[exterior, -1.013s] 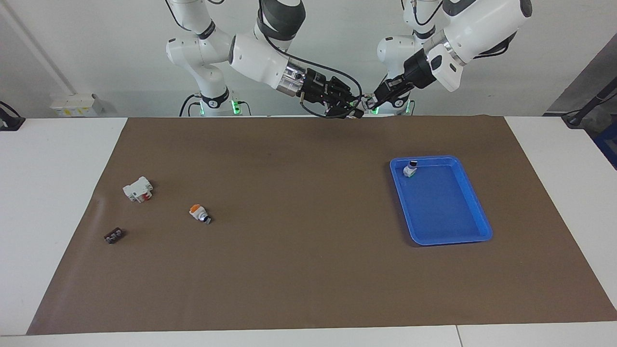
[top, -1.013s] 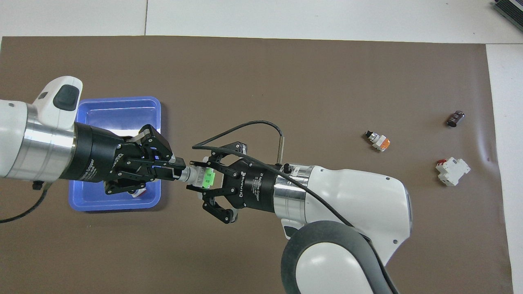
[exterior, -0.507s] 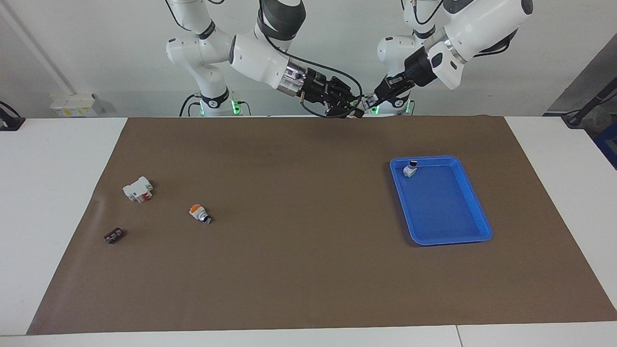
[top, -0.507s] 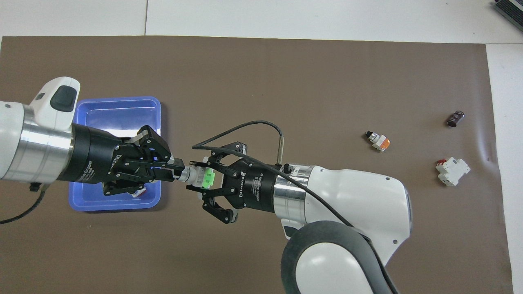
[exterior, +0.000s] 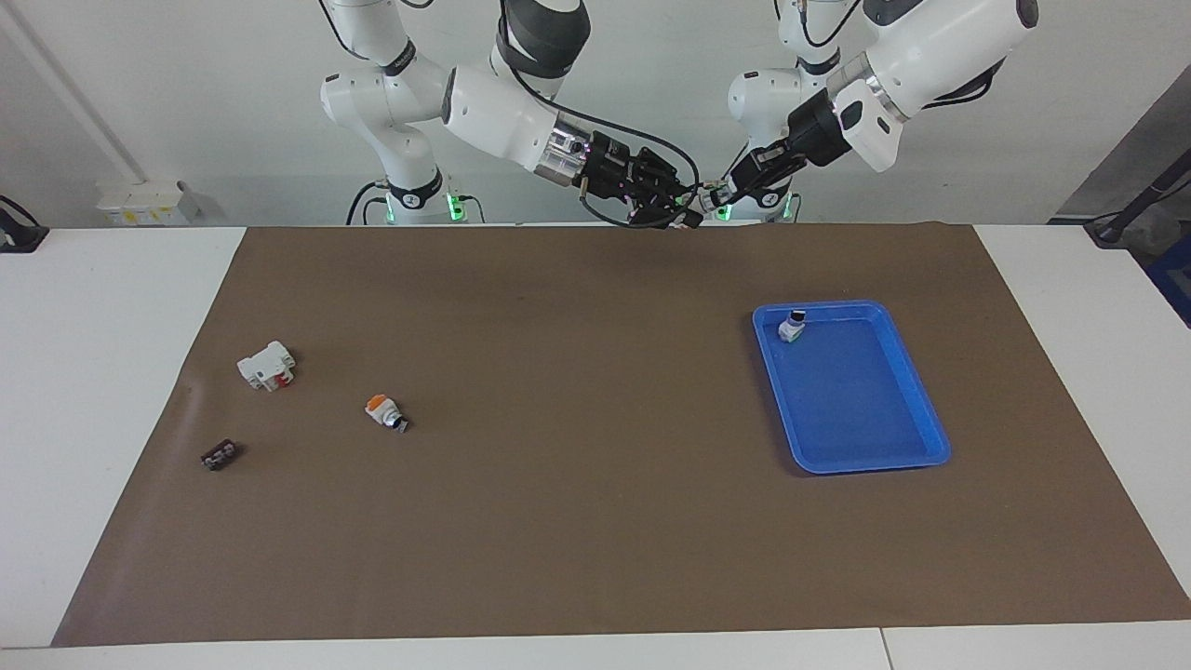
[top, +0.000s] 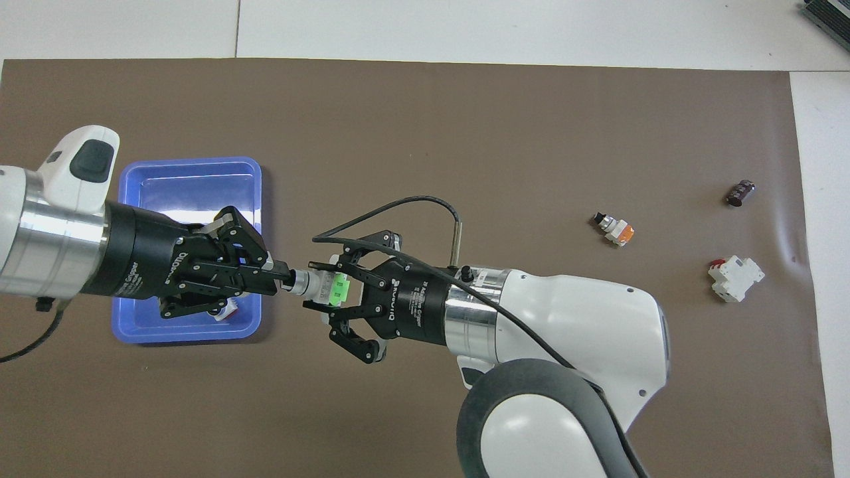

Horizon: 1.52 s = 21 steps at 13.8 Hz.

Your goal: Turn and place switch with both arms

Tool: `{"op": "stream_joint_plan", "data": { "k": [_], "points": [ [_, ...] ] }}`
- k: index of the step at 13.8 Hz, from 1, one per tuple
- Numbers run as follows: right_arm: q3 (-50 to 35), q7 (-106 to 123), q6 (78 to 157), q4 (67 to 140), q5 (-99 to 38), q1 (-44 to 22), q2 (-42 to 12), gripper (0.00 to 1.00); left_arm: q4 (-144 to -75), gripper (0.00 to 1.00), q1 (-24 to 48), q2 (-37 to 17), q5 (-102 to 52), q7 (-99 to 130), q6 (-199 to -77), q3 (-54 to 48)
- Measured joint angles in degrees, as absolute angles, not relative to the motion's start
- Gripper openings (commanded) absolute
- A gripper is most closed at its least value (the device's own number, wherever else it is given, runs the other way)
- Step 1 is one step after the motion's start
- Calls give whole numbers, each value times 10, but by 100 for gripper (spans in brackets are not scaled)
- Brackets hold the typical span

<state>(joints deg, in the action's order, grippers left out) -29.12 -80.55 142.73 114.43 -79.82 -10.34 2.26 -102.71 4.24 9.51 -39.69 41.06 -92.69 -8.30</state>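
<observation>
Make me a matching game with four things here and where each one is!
Things
1. green-ended switch
2. blue tray
3. orange-ended switch
4. small dark part

Places
A. on the mat, the loose part farthest from the robots at the right arm's end
B. up in the air, the left gripper closing on its knob end, the right gripper shut on its green end
C. on the mat at the left arm's end, a small white part in one corner
D. on the mat, the loose part closest to the tray

Pairs: 1-B, 2-C, 3-D, 4-A
</observation>
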Motion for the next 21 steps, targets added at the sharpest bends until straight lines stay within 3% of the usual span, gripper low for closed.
{"op": "stream_joint_plan", "data": {
  "k": [14, 18, 21],
  "points": [
    [-291, -806, 1427, 1144, -798, -103, 22, 0, -1029, 16, 43, 98, -405, 405, -928, -90],
    [-291, -806, 1427, 1144, -798, -103, 21, 0, -1032, 0, 43, 99, -406, 405, -932, -90],
    [-291, -806, 1427, 1144, -798, -103, 18, 0, -1044, 0, 43, 105, -410, 405, -946, -90]
  ]
}}
